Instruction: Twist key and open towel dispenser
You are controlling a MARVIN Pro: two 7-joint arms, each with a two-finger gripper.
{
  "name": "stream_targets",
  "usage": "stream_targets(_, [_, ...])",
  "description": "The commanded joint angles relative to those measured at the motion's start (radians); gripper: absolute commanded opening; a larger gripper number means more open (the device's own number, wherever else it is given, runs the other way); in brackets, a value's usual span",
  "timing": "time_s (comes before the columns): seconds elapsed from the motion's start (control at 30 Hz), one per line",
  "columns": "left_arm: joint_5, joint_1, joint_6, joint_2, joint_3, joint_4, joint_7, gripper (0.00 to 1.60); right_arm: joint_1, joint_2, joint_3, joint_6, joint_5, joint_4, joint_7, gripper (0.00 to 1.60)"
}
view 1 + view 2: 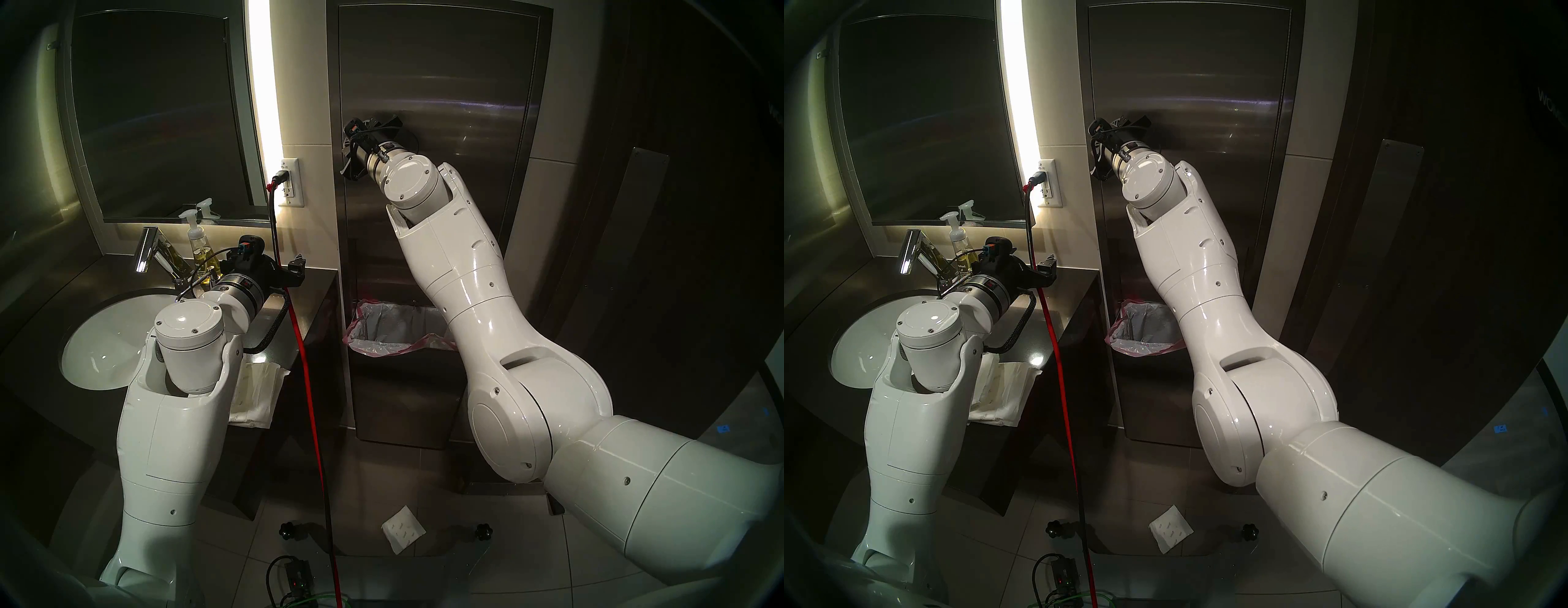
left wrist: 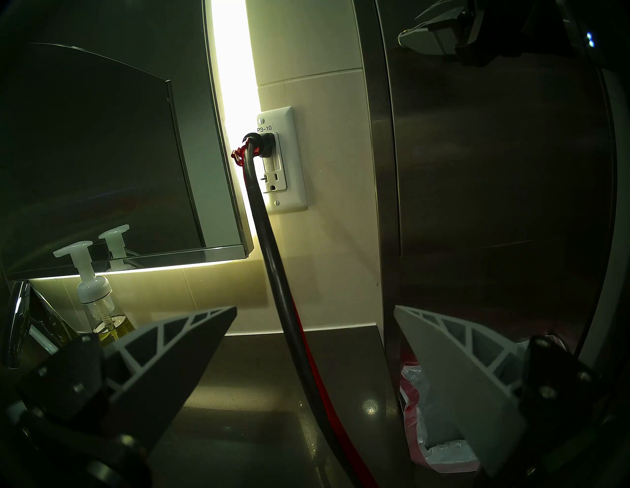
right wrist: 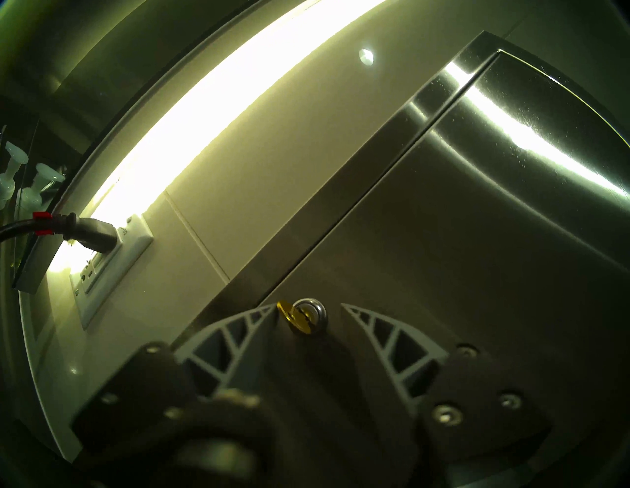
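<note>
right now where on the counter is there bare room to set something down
Bare dark counter between the sink and the cord. Crowded at the back by the soap bottle and faucet; paper towels cover the front edge.

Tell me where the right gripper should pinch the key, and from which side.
Pinch the key by its flat brass bow, the only part outside the lock cylinder, coming straight at the dispenser door. The open right gripper already straddles it, fingers flanking its faces.
</note>
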Motion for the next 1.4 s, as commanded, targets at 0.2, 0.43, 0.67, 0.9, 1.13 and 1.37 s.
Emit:
stream_targets(0.2, [0.0, -0.015, 0.001, -0.002, -0.001, -0.01, -0.001, 1.6, 0.033, -0.009, 0.008, -0.01, 0.002, 0.009, -0.006, 0.86])
stream_targets(0.43, [0.002, -0.015, 0.001, -0.003, -0.002, -0.01, -0.002, 1.6, 0.037, -0.014, 0.009, -0.017, 0.0, 0.023, -0.003, 0.93])
stream_targets(0.67, [0.004, -0.015, 0.001, -0.005, -0.003, -0.01, -0.004, 1.6, 0.044, -0.021, 0.01, -0.026, -0.004, 0.04, -0.008, 0.67])
stream_targets(0.9, [0.005, -0.015, 0.001, -0.006, -0.003, -0.01, -0.005, 1.6, 0.054, -0.023, 0.014, -0.027, -0.008, 0.054, -0.013, 0.6])
stream_targets(1.13, [0.007, -0.015, 0.001, -0.007, -0.004, -0.01, -0.006, 1.6, 0.067, -0.026, 0.023, -0.031, -0.008, 0.075, -0.022, 0.47])
stream_targets(1.37, [0.008, -0.015, 0.001, -0.008, -0.005, -0.01, -0.008, 1.6, 0.056, -0.05, 0.061, -0.004, 0.016, 0.07, -0.029, 0.0])
